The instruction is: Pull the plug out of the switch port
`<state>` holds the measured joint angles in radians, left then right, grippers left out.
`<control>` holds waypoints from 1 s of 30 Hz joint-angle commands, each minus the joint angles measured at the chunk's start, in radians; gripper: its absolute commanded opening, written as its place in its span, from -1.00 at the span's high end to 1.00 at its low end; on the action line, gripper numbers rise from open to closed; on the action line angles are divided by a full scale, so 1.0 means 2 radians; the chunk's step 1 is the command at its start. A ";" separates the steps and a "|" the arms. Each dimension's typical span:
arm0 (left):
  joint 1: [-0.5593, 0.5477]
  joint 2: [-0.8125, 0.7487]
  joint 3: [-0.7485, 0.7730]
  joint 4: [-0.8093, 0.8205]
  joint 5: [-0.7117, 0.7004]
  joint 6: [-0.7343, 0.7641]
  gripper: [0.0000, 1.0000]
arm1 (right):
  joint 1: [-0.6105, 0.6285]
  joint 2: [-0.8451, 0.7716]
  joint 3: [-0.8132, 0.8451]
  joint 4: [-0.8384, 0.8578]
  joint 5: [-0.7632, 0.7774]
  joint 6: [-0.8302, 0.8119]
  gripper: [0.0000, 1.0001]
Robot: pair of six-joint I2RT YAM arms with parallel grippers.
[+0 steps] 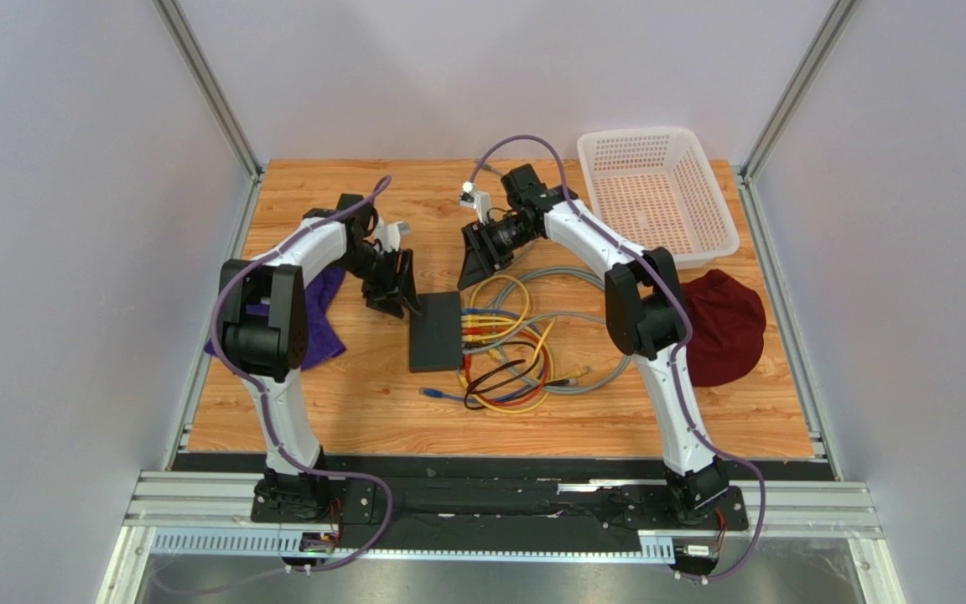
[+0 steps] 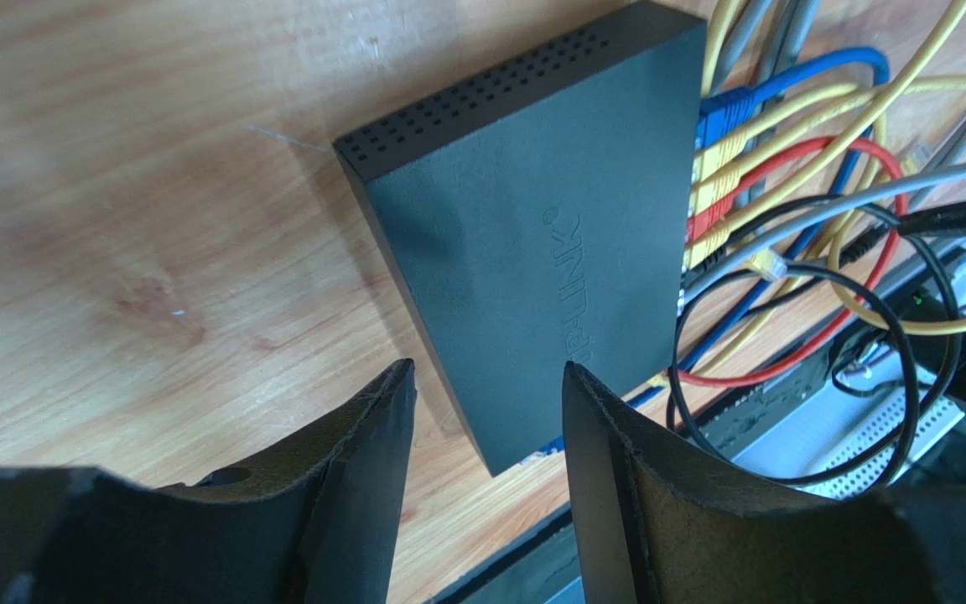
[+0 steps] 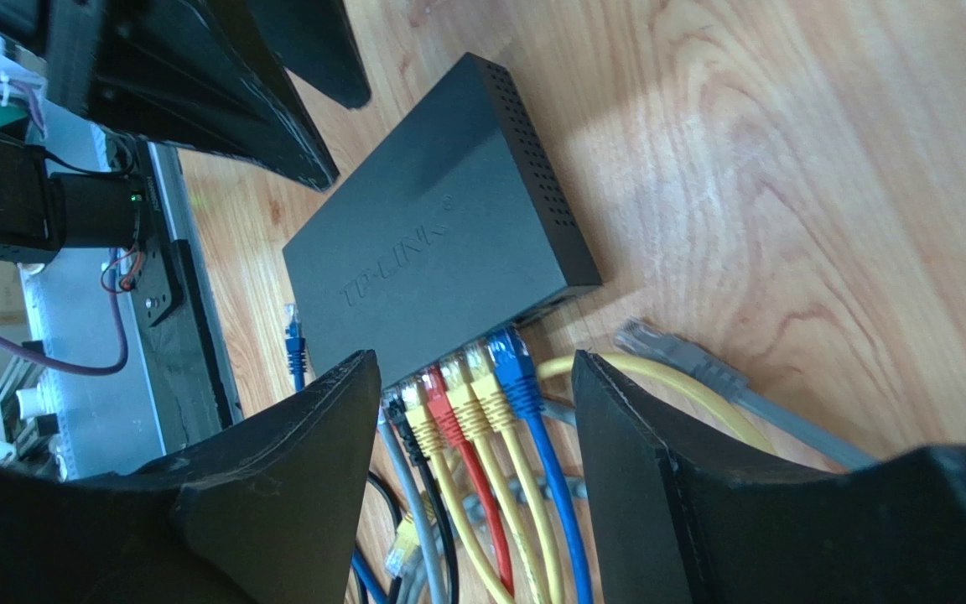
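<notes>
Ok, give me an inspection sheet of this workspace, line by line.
Surface: wooden table, grain visible.
Job's things: switch lying flat at centre; row of plugs seated along one edge.
Clutter: purple cloth beside the left arm; maroon cap by the right arm; white basket at far right, nothing in it.
Grippers: left gripper, fingers apart near the switch's end; right gripper, fingers apart facing the plugs; neither holds anything.
Cables: tangled yellow, red, blue, black and grey cables beside the switch; one loose grey plug.
Surroundings: grey walls, metal frame.
</notes>
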<state>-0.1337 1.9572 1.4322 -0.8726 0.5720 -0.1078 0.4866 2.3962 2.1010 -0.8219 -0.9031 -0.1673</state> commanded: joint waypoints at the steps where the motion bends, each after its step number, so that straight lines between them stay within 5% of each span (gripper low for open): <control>1: 0.002 0.005 -0.004 0.018 0.027 0.015 -0.10 | 0.008 0.005 0.013 0.016 -0.029 0.018 -0.21; 19: 0.000 0.050 0.026 -0.001 0.023 0.013 -0.11 | 0.022 0.044 -0.004 0.007 0.042 0.000 -0.22; 30: -0.001 0.052 0.027 0.001 0.031 0.011 -0.05 | 0.022 0.050 -0.014 -0.046 0.009 -0.037 -0.04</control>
<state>-0.1341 2.0518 1.4509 -0.8707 0.6094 -0.0891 0.5274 2.4840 2.0857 -0.8413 -0.8532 -0.1894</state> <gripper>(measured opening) 0.531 0.540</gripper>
